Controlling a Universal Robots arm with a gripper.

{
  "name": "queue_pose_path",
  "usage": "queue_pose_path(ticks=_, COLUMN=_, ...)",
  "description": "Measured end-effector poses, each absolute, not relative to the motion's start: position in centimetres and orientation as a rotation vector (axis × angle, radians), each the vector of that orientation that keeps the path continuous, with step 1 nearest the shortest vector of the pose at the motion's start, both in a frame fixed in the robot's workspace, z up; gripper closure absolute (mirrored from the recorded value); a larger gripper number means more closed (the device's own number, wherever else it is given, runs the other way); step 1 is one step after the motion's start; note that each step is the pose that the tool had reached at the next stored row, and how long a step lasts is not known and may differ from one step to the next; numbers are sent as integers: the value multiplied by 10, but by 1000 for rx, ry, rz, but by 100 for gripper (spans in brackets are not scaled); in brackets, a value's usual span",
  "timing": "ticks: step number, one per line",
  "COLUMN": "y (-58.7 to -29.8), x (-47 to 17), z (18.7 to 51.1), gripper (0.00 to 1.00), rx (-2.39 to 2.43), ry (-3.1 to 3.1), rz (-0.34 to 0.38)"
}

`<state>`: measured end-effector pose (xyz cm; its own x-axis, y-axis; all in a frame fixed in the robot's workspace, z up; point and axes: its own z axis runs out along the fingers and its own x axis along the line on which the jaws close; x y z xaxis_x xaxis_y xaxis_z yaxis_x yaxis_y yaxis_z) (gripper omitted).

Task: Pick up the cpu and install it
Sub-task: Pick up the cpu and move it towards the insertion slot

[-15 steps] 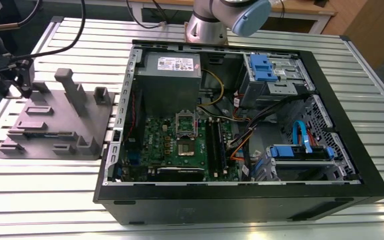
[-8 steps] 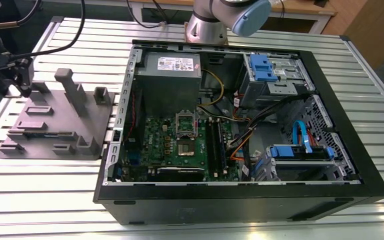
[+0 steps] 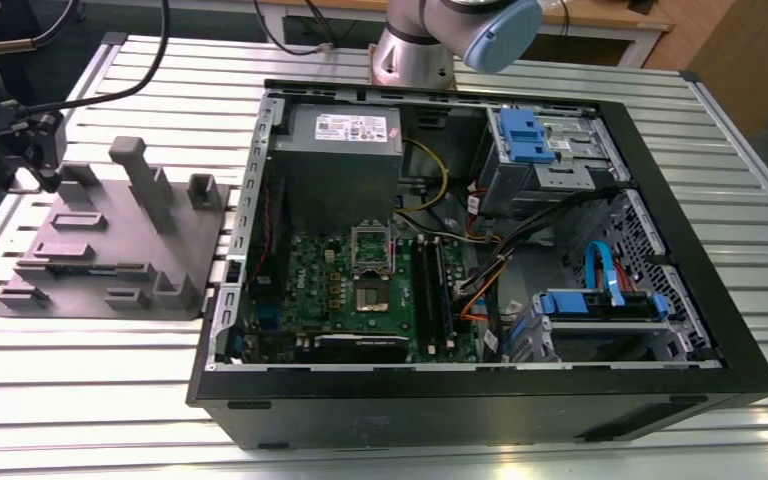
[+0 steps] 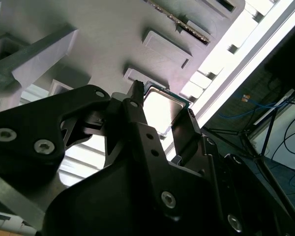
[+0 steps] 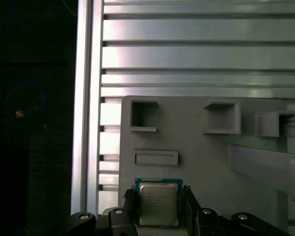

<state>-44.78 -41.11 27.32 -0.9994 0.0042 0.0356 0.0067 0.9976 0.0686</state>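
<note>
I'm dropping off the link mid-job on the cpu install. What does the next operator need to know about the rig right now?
Gripper: above the table, straddling the cpu in both wrist views. It has closed on the chip.
Cpu: held between the gripper's fingers. The grey fixture plate rests on the slatted table, on the exterior view's left, beside the open computer case.
Done: cpu is gripped and lifted.
Left: cpu not yet on the motherboard inside the case.
</note>
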Motion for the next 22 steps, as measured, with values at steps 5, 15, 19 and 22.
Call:
queue_pose_path(ticks=5, y=-411, x=-448, z=275, gripper=53, rx=-9, ry=-3105, rz=-107)
queue_pose_path(ticks=15, y=-411, x=-448, z=276, gripper=53, rx=-8, ry=-3104, rz=-111)
queue_pose_path(ticks=19, y=-411, x=-448, z=277, gripper=53, rx=-8, ry=-3104, rz=-112)
queue_pose_path(ticks=22, y=-411, x=-448, z=284, gripper=53, rx=-8, ry=-3104, rz=-112)
